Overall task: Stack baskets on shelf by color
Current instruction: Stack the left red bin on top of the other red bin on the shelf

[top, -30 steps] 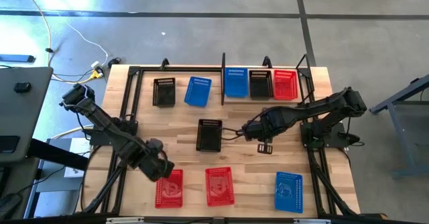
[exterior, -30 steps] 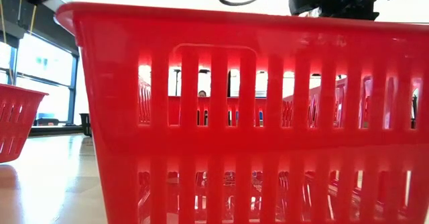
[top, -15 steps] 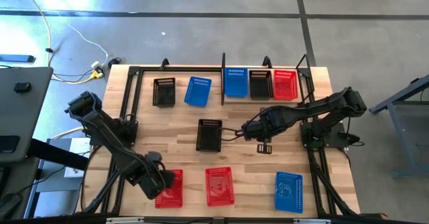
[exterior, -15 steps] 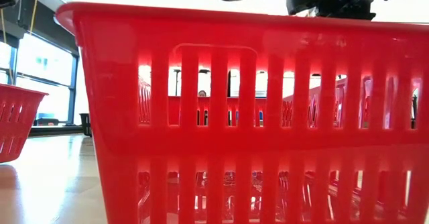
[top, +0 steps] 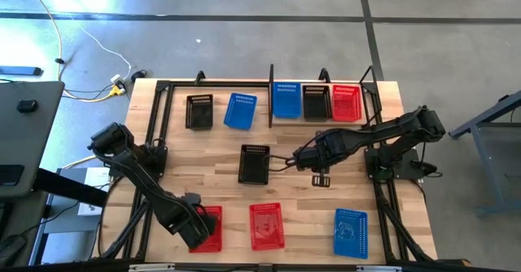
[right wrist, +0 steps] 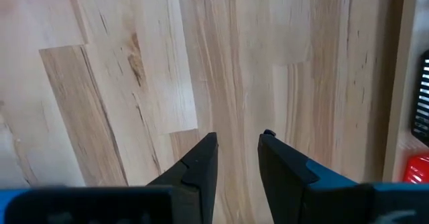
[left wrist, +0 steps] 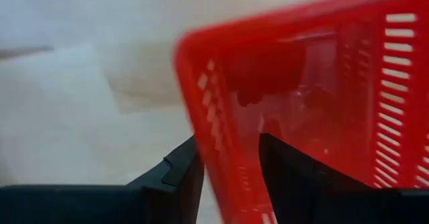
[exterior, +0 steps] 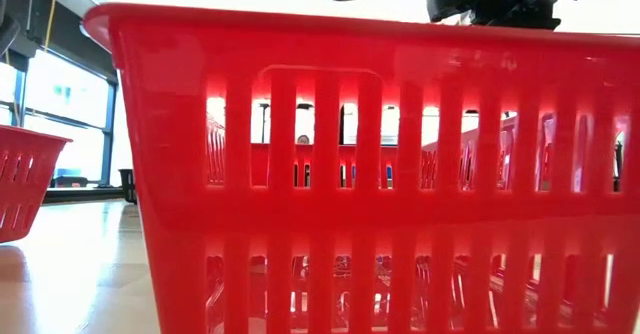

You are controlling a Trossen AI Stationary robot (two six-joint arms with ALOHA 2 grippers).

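**Left arm straddles rim of red basket at table's front edge**

A wooden table (top: 220, 154) carries a low black wire shelf (top: 271, 93) along its far side, where a blue basket (top: 286, 99), a black basket (top: 316, 102) and a red basket (top: 346, 103) sit side by side at the right end. A second black basket (top: 199, 111) and a second blue basket (top: 240, 111) lie toward the shelf's left end, and another black basket (top: 254, 164) rests near the table's middle. Along the near edge stand a front-left red basket (top: 207, 228), a front-centre red basket (top: 266, 225) and a front-right blue basket (top: 350, 232). The left gripper (top: 192, 225) is low at the front-left red basket, its fingers (left wrist: 184, 177) spread with the basket's side wall standing between them; whether they press the plastic cannot be told. The right gripper (top: 299, 159) hovers over bare wood just right of the central black basket, its fingers (right wrist: 201, 163) a little apart and holding nothing.
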